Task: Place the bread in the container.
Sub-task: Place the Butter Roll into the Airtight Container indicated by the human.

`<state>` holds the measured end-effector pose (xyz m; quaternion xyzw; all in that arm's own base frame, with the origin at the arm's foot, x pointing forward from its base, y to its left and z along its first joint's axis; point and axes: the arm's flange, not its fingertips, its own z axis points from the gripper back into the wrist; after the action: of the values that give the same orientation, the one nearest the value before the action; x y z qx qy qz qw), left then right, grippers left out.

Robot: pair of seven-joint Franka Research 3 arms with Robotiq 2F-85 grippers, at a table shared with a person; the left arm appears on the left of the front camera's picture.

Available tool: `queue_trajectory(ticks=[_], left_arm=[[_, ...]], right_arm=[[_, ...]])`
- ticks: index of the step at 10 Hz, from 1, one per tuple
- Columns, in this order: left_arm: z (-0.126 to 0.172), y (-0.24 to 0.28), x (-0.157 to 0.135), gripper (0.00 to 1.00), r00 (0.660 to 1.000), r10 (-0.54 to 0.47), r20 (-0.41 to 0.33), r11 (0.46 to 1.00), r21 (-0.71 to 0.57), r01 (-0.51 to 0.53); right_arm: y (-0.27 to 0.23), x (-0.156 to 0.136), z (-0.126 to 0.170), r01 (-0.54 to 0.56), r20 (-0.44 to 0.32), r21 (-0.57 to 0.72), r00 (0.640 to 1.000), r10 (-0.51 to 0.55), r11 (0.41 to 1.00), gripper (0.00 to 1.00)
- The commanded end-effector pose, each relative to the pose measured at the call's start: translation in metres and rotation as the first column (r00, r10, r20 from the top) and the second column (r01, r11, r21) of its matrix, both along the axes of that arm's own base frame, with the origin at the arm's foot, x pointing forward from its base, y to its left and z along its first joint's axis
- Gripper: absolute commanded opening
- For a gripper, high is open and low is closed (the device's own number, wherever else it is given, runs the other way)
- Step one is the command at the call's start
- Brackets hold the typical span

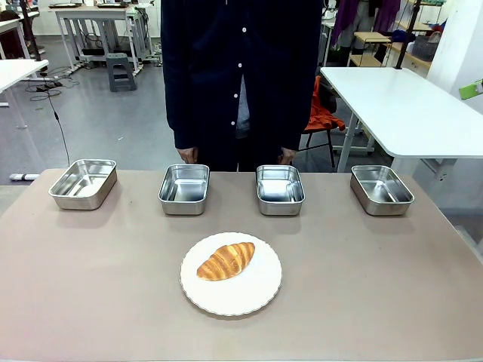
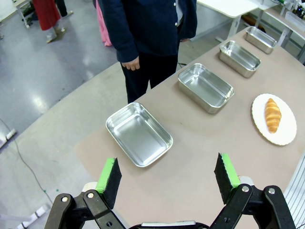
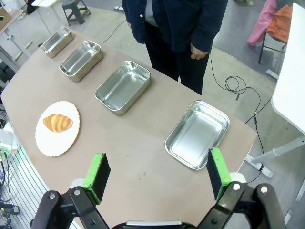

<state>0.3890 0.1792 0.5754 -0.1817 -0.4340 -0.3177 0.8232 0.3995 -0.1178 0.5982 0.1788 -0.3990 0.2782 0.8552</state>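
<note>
Bread [image 2: 273, 115] seen on plate [image 2: 289, 126], well ahead of left gripper [image 2: 167, 172], off to right in left wrist view; jaws spread, nothing held. Right gripper [image 3: 157, 171] spread too, bread ahead to left. Counted: one bread, one plate, four containers [image 1: 184, 188]. Both person's hands [image 1: 187, 155] shown in front view, one per wrist view

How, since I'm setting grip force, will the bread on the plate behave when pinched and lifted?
The bread looks puffy, so probably light and easily crushed by a hard squeeze. Its glossy crust may be slightly slippery, though the ridges could help. Lying flat on the plate with tapered ends, it seems unlikely to roll.
</note>
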Motion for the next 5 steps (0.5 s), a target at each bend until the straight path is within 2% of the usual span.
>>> queue_trajectory(ticks=[1, 5], left_arm=[[0.0001, -0.0003, -0.0004, 1.00, 1.000, -0.001, 0.001, 1.000, 0.000, 0.001], [0.0001, -0.0003, -0.0004, 1.00, 1.000, -0.001, 0.001, 1.000, 0.000, 0.001]], right_arm=[[0.0010, 0.0003, 0.0003, -0.005, 0.007, 0.012, 1.000, 0.005, 1.000, 1.00], [0.0010, 0.0003, 0.0003, -0.005, 0.007, 0.012, 1.000, 0.005, 1.000, 1.00]])
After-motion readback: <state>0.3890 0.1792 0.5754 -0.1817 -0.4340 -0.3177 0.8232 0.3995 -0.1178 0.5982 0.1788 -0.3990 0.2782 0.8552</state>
